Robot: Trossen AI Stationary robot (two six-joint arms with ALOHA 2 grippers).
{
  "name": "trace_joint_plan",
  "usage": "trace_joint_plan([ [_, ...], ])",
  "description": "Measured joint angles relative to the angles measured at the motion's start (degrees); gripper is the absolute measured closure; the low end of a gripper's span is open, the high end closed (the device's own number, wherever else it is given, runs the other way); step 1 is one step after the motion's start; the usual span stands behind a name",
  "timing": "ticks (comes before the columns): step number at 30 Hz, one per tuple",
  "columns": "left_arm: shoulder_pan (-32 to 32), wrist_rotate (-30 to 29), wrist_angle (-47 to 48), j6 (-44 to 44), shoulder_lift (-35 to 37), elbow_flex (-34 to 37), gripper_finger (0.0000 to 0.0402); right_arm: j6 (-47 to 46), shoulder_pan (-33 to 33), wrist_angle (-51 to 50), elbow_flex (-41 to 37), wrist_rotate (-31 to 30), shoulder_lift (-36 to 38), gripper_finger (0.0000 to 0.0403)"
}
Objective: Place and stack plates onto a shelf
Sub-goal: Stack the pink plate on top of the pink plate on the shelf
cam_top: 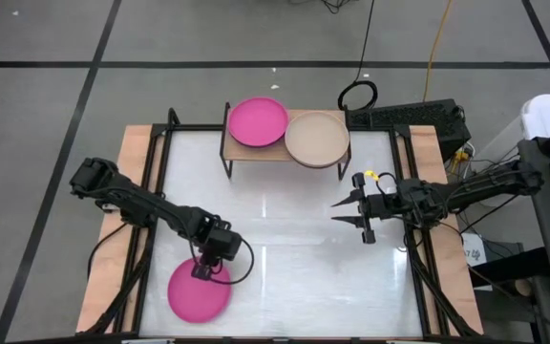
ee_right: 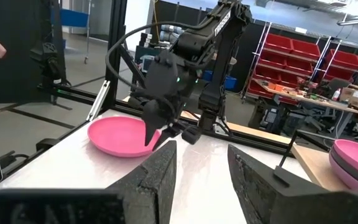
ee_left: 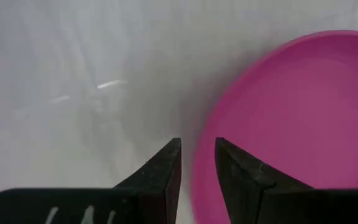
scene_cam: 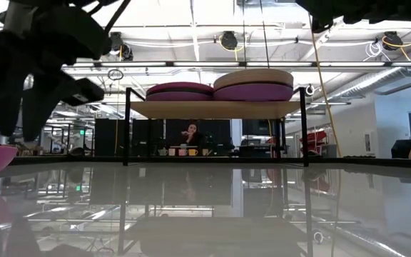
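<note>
While the left gripper (cam_top: 201, 271) sits down at the near left corner of the table (cam_top: 294, 287), its fingers (ee_left: 166, 168) straddle the rim of a lone hot pink plate (cam_top: 199, 290) lying flat there, one inside the rim and one outside. They are narrowly parted, and whether they actually pinch the rim I cannot tell. That is one plate on the tabletop.

Up at the far edge stands the shelf (cam_top: 256, 153), one wooden rack on black legs, and it carries two stacks side by side. From above, only the tops show: a hot pink plate (cam_top: 258, 122) on the left stack, a beige plate (cam_top: 317, 139) on the right one and overhanging the shelf's front edge. The low view counts deeper: three plates in the left stack and two in the right, with a purple plate (scene_cam: 254, 92) under the beige. So five on the shelf, six in all.

Over by the right edge, the right gripper (cam_top: 353, 213) hovers above bare table, fingers partly open, holding nothing.
</note>
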State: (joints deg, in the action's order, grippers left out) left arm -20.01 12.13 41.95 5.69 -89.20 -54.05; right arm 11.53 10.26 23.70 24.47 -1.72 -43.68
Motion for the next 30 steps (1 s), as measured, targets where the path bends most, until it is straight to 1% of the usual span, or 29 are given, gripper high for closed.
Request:
trace_joint_plan([
  [5,-0.2,1.9,-0.6,0.5,-1.2,0.4,0.0300,-0.4,0.0,0.0,0.0,0.0,0.0,0.0277],
  [16,-0.4,2.4,-2.1,-1.6,-1.6,0.5,0.0300,-1.0,0.0,0.0,0.0,0.0,0.0,0.0277],
  [22,-0.4,3.0,-8.8,-0.2,-1.6,5.0,0.0300,-1.3,0.0,-0.4,0.0,0.0,0.0,0.0277],
  [26,-0.4,2.9,-9.1,2.0,-1.6,6.4,0.0300,-1.4,0.0,-0.4,0.0,0.0,0.0,0.0277],
  [30,-0.3,2.9,-9.3,0.7,-1.6,6.4,0.0304,-1.4,0.0,-0.4,0.0,0.0,0.0,0.0277],
])
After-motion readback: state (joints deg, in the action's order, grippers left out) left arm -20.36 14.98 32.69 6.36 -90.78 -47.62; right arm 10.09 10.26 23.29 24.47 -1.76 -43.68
